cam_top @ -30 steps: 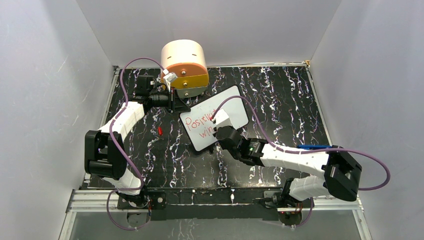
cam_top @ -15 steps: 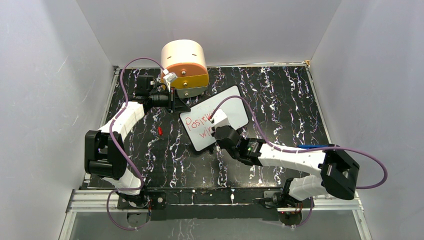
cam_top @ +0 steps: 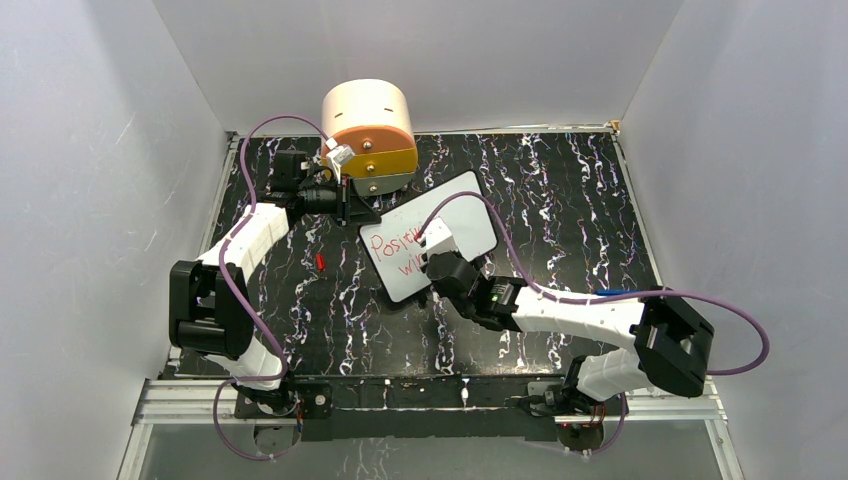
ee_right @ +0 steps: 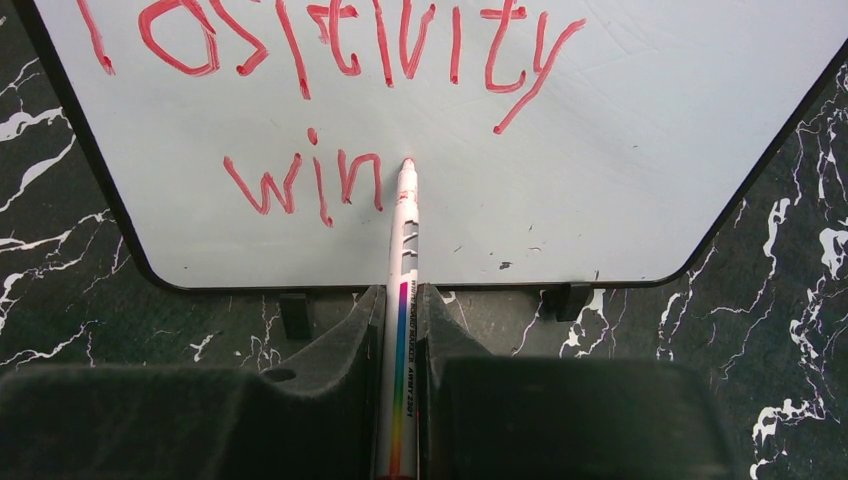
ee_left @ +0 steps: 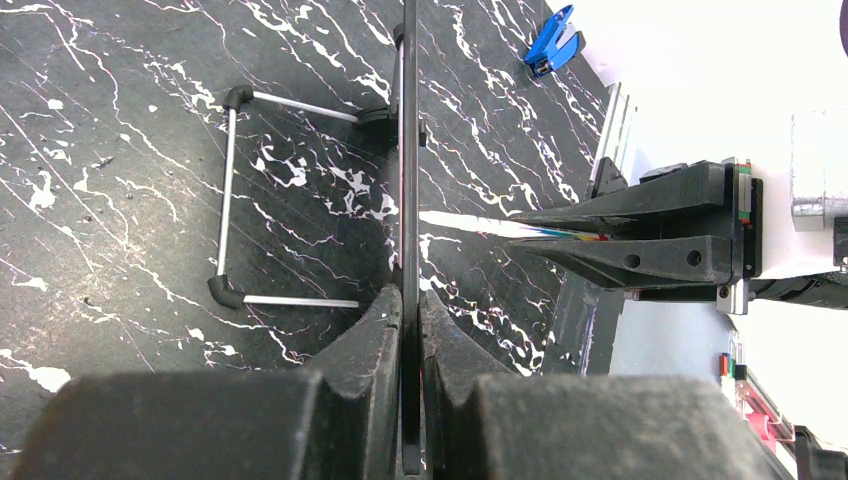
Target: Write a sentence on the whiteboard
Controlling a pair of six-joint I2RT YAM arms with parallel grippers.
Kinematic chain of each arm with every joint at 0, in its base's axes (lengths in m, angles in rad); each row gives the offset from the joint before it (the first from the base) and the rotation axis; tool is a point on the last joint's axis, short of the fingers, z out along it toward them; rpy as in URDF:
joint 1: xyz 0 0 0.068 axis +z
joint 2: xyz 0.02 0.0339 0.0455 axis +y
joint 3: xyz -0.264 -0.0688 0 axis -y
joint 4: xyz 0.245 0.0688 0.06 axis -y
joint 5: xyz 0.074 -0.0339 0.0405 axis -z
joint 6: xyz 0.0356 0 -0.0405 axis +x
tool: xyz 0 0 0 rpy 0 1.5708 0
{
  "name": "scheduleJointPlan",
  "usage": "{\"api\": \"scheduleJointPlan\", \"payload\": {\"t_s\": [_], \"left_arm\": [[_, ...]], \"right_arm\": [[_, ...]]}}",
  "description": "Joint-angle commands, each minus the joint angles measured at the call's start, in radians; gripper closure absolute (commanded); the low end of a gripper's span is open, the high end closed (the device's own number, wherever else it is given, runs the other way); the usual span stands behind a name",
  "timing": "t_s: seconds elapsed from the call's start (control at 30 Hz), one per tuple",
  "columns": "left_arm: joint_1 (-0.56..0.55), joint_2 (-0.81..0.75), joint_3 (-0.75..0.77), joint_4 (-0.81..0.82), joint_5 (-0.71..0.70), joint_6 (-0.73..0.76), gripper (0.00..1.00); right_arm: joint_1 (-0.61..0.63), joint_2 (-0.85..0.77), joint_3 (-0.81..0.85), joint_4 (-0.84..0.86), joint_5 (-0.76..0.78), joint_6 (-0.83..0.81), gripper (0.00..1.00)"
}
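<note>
The whiteboard (cam_top: 472,214) stands tilted on the black marbled table (cam_top: 570,190), propped from behind by a wire stand (ee_left: 228,190) that shows in the left wrist view. Seen edge-on there, the board (ee_left: 410,150) is a thin dark line.

The left gripper (ee_left: 410,300) has its jaws pressed together on the board's edge, at the corner nearest the round drawer unit (cam_top: 368,125), which sits just beyond the board.

The sentence (ee_right: 330,40) runs in red across the board's face (ee_right: 640,130): an upper line reading "Positivity", its first letter cut off by the frame, and below it the letters "win".

The right gripper (ee_right: 400,300) reaches in from the board's near side, with its jaws clamped on a white marker (ee_right: 403,250) with a rainbow stripe along its barrel. The marker's red tip touches the board just to the right of the "n". From the top view the right gripper (cam_top: 432,262) covers part of the lettering (cam_top: 398,245).

A small red object (cam_top: 320,262) lies on the table to the left of the board, apart from it. A blue object (ee_left: 553,40) lies well to the board's right.
</note>
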State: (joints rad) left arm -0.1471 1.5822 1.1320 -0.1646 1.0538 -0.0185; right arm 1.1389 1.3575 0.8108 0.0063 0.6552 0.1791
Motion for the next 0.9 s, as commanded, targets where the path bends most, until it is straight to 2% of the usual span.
{"api": "scheduleJointPlan", "payload": {"t_s": [0.0, 0.87], "left_arm": [[-0.008, 0.034, -0.014, -0.064, -0.088, 0.035, 1.0], [-0.008, 0.033, -0.014, -0.065, -0.088, 0.035, 1.0]], "right_arm": [[-0.004, 0.014, 0.048, 0.056, 0.017, -0.003, 1.0], [-0.005, -0.006, 0.036, 0.081, -0.009, -0.012, 1.0]]}}
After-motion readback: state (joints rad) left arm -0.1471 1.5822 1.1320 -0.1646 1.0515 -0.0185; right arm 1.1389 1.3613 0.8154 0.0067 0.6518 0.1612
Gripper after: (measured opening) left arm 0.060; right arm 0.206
